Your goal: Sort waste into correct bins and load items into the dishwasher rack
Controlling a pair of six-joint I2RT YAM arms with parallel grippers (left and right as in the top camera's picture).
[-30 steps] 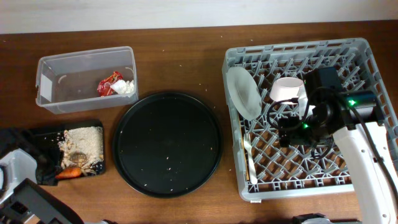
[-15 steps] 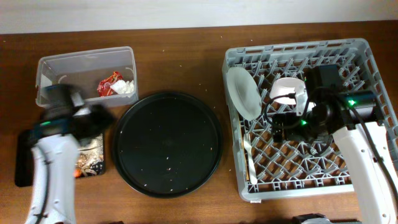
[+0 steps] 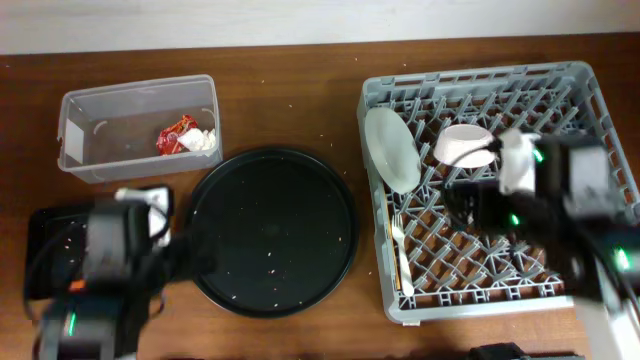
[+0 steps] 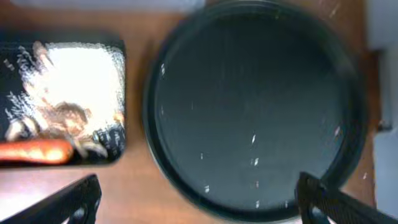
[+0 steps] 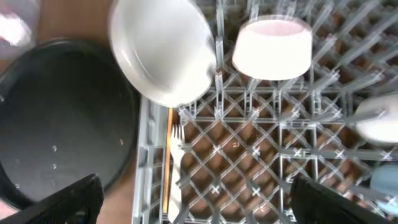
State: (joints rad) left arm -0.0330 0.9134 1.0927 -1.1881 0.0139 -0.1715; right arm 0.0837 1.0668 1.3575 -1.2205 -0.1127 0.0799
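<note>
Dark wooden table (image 3: 300, 100), with a pale wall strip at the far edge.

1. Grey dishwasher rack (image 3: 470, 84) stands on your right. Your right gripper (image 5: 196, 208) hangs over it, fingers spread wide, nothing between them.
2. Big round black tray (image 3: 270, 230) sits mid-table, bare but for a few pale specks. Your left gripper (image 4: 199, 208) hovers above its left edge, likewise spread and empty.
3. Clear plastic tub (image 3: 110, 150) is at far left. Shallow black tray (image 3: 45, 225) lies nearer you, partly under the left arm.
4. In the rack:
   - The wide pale-grey bowl (image 5: 165, 53) stands on edge at the left side.
   - The small whitish-pink bowl (image 5: 273, 46) sits upside down just beside it.
   - A pale cream cup (image 5: 376, 118) and a light-blue cup (image 5: 385, 180) show only at the frame edge.
   - The white fork (image 5: 174, 180) lies along the left wall.
5. Waste:
   - The orange carrot (image 4: 34, 151) and rice (image 4: 74, 81) are in the black tray.
   - The red wrapper (image 3: 176, 133) touches the white tissue (image 3: 203, 142) in the tub.

Judgement: sorting and loading look finished, and no loose item shows on the bare wood. Your next move calls only for clearing out. Lift the right gripper straight up so it misses the pegs, and draw the left away from both trays. The specks look too small to pinch.
</note>
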